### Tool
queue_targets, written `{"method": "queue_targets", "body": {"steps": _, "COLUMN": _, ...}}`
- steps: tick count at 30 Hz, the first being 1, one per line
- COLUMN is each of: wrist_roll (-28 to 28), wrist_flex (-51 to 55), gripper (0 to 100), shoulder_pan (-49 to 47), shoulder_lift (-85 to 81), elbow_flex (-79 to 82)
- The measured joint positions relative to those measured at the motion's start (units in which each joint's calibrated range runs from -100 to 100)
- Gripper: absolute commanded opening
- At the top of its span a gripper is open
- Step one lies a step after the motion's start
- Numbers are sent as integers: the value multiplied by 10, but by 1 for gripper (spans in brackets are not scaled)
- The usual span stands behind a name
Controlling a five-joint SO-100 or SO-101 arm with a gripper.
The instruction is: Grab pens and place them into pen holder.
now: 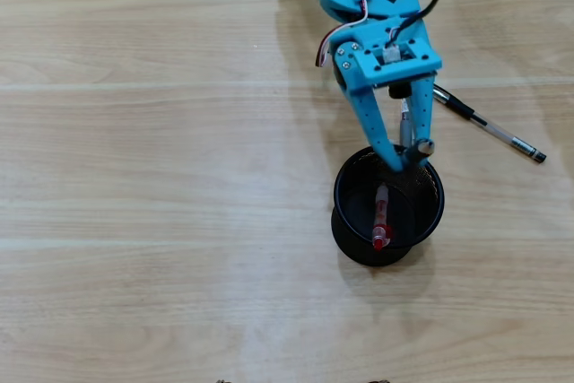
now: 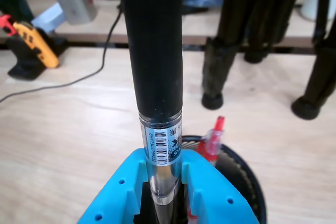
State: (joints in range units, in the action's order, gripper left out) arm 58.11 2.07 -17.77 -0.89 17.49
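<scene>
Filling the middle of the wrist view, the black-capped pen point(image 2: 156, 77) with its clear barrel and barcode label stands clamped between the blue fingers of the pincer point(image 2: 163, 192), its long axis running straight up the frame toward the lens. The pincer is pressed onto this pen. In the overhead view the same pen point(image 1: 405, 127) stands up across the pincer's fingertips, its lower end at the upper rim of the pen holder point(image 1: 430, 213), pointing down and inward toward the mouth of the cup rather than across it. That is the relation the coming move turns on: the pen's end looks already just inside the rim, so my judgement is that release, perhaps after a slight tilt further over the opening, would drop it in.

Inside the cup the red and clear pen point(image 1: 381, 214) leans against the near wall. Right of the arm, another pen point(image 1: 489, 124) lies slantwise on the desk point(image 1: 143, 177), not yet collected.
</scene>
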Motion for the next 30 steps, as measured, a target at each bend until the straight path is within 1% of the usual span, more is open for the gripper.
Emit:
{"method": "queue_targets", "body": {"steps": 8, "wrist_roll": 1, "wrist_flex": 0, "gripper": 2, "shoulder_pan": 3, "shoulder_lift": 11, "elbow_flex": 35}}
{"method": "queue_targets", "body": {"steps": 13, "wrist_roll": 1, "wrist_flex": 0, "gripper": 13, "shoulder_pan": -1, "shoulder_lift": 11, "elbow_flex": 45}}
{"method": "queue_targets", "body": {"steps": 18, "wrist_roll": -1, "wrist_flex": 0, "gripper": 14, "shoulder_pan": -1, "shoulder_lift": 11, "elbow_flex": 45}}
{"method": "queue_targets", "body": {"steps": 23, "wrist_roll": -5, "wrist_flex": 0, "gripper": 11, "shoulder_pan": -1, "shoulder_lift": 11, "elbow_flex": 45}}
{"method": "queue_targets", "body": {"steps": 25, "wrist_roll": -20, "wrist_flex": 5, "gripper": 11, "shoulder_pan": -1, "shoulder_lift": 5, "elbow_flex": 45}}
{"method": "queue_targets", "body": {"steps": 27, "wrist_roll": -47, "wrist_flex": 41, "gripper": 11, "shoulder_pan": -1, "shoulder_lift": -18, "elbow_flex": 45}}
{"method": "queue_targets", "body": {"steps": 30, "wrist_roll": -100, "wrist_flex": 160, "gripper": 11, "shoulder_pan": -1, "shoulder_lift": -72, "elbow_flex": 38}}
